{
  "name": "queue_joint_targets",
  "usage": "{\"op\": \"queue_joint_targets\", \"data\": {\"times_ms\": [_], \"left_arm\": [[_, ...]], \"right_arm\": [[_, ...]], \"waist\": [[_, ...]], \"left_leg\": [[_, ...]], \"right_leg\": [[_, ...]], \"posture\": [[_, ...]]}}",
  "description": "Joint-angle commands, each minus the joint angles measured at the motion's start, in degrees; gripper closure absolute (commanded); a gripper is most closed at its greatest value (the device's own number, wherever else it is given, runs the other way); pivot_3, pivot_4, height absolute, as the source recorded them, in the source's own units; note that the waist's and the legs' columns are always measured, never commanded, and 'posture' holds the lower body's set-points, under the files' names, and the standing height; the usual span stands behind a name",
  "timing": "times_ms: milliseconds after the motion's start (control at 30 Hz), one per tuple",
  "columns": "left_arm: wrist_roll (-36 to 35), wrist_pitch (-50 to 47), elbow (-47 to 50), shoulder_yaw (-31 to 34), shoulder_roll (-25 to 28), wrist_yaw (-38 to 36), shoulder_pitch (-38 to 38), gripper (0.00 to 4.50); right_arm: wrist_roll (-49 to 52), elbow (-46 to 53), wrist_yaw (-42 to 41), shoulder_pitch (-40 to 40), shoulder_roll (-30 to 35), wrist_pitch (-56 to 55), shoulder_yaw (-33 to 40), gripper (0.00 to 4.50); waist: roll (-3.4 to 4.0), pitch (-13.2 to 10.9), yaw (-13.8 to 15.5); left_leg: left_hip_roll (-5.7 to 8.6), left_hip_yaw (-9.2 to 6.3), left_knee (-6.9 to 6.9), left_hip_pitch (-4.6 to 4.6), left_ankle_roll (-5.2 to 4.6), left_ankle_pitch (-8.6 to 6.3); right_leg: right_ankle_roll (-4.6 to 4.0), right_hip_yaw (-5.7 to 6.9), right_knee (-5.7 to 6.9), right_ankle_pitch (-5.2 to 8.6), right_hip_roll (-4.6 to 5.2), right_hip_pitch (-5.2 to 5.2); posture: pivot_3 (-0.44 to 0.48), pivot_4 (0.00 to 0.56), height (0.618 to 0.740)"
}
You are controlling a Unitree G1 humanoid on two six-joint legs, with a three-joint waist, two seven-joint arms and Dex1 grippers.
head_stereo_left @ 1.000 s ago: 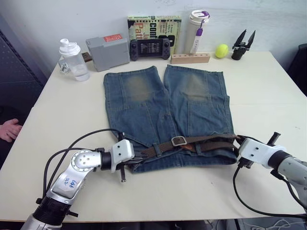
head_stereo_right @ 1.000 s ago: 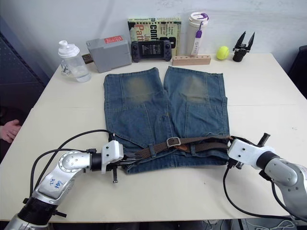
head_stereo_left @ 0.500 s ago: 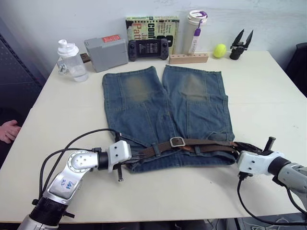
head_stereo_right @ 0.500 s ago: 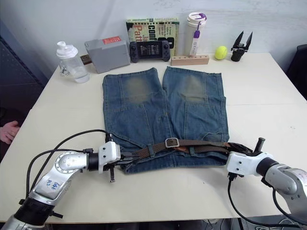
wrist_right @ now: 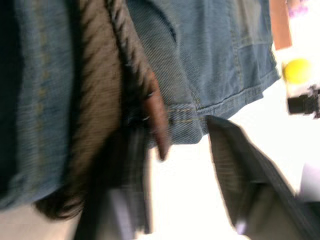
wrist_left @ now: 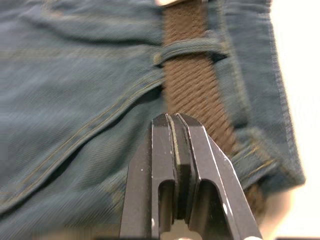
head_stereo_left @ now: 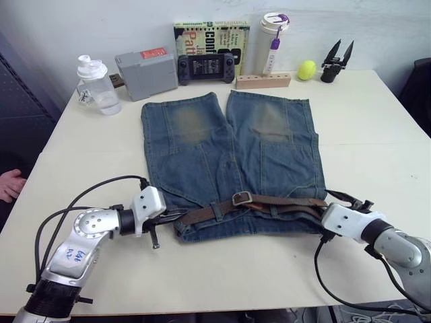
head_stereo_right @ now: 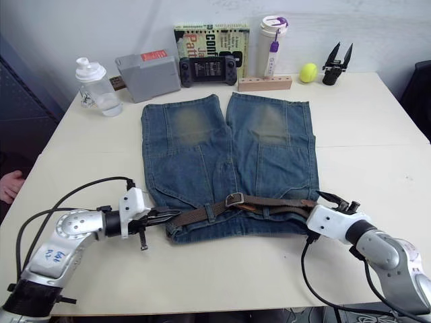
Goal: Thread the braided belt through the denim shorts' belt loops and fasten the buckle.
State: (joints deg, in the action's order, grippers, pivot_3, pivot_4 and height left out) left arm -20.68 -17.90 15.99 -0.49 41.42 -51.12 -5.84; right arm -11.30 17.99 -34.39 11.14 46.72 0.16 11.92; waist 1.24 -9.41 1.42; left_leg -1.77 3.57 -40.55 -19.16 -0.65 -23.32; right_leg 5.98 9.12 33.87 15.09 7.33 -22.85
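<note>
The denim shorts [head_stereo_left: 229, 141] lie flat on the table, waistband toward me. The braided belt [head_stereo_left: 283, 204] runs along the waistband under the belt loops [wrist_left: 190, 48], with the buckle [head_stereo_left: 242, 198] near the middle. My left gripper [head_stereo_left: 170, 215] is shut at the waistband's left end, its tips lying over the belt [wrist_left: 192, 85]. I cannot tell whether any strap is pinched. My right gripper [head_stereo_left: 350, 200] stands open at the right end. The belt's brown tip [wrist_right: 157, 125] lies between its spread fingers [wrist_right: 240, 165].
Along the far edge stand a clear bottle [head_stereo_left: 94, 87], a grey box [head_stereo_left: 145, 67], a game controller [head_stereo_left: 205, 66], a book [head_stereo_left: 212, 33], a tumbler [head_stereo_left: 273, 44], a wooden block [head_stereo_left: 262, 81], a tennis ball [head_stereo_left: 307, 69] and a black spare gripper [head_stereo_left: 335, 62]. A person's hand [head_stereo_left: 8, 183] rests at the left.
My right gripper has opened and let go of the belt's right end. My left gripper has shifted left along the waistband. The camera has also shifted a little.
</note>
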Motion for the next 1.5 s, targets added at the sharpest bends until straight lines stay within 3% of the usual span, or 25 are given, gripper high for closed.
{"op": "queue_joint_targets", "data": {"times_ms": [33,167,300,567,733,933,1233,1500], "left_arm": [[-3.7,-3.4,5.8,2.9,1.1,-0.3,-0.2,4.50],[-6.0,-7.1,9.2,3.3,0.7,0.7,-1.8,4.50],[-6.3,-8.8,11.6,2.9,1.0,1.2,-1.7,4.50],[-3.9,-8.9,14.5,2.9,1.0,4.0,1.0,4.50],[-3.3,-9.3,16.0,3.0,-0.1,6.7,2.2,4.50],[-3.1,-9.6,17.1,2.3,-0.8,8.5,2.9,4.50],[-3.9,-9.4,16.7,3.2,-1.4,9.7,3.0,4.50],[-6.3,-11.0,16.2,6.5,2.5,5.9,4.7,4.50]], "right_arm": [[10.0,5.7,-6.8,1.4,0.8,2.2,3.2,0.05],[21.1,12.1,-13.9,2.7,2.0,9.3,6.0,0.05],[32.2,20.2,-15.9,1.1,2.2,19.8,5.5,0.05],[31.3,26.3,-13.7,-0.7,2.6,25.5,-3.4,0.05],[23.7,23.7,-12.5,0.1,3.1,21.5,-9.2,1.59],[18.3,18.4,-10.4,-1.5,1.4,17.6,-12.7,4.38],[17.5,15.6,-9.6,-3.4,-1.2,20.1,-15.4,4.47],[18.1,14.9,-8.7,-2.9,-3.7,23.8,-17.6,4.47]], "waist": [[-0.02,0.0,0.0],[0.02,-0.1,-0.1],[0.02,-0.1,-0.1],[-0.03,-0.1,0.0],[-0.05,-0.1,0.0],[-0.08,-0.2,0.0],[-0.08,-0.2,0.0],[-0.08,-0.2,-0.1]], "left_leg": [[0.00,-0.02,0.00,0.00,0.00,0.00],[0.01,-0.01,0.01,0.02,-0.01,0.00],[0.00,-0.03,0.00,0.01,-0.02,-0.01],[0.05,-0.06,0.01,-0.02,-0.04,-0.03],[0.08,-0.04,0.01,-0.02,-0.04,-0.03],[0.11,-0.02,0.01,-0.02,-0.04,-0.03],[0.10,-0.02,0.01,-0.03,-0.04,-0.02],[0.08,-0.02,0.01,-0.01,-0.02,-0.04]], "right_leg": [[0.00,0.00,0.00,0.00,0.00,0.00],[0.00,-0.02,0.00,0.00,-0.01,0.00],[0.00,-0.03,0.01,0.00,0.00,0.00],[0.00,0.00,-0.03,0.00,0.03,-0.01],[0.00,-0.02,-0.02,0.00,0.09,-0.02],[0.00,-0.01,-0.02,0.00,0.05,-0.03],[0.00,0.01,-0.03,0.00,0.01,-0.03],[-0.02,0.00,-0.04,0.01,-0.03,-0.03]], "posture": [[0.000,0.150,0.726],[0.000,0.150,0.726],[0.000,0.150,0.726],[0.000,0.150,0.726],[0.000,0.150,0.726],[0.000,0.150,0.726],[0.000,0.150,0.726],[0.000,0.150,0.726]]}}
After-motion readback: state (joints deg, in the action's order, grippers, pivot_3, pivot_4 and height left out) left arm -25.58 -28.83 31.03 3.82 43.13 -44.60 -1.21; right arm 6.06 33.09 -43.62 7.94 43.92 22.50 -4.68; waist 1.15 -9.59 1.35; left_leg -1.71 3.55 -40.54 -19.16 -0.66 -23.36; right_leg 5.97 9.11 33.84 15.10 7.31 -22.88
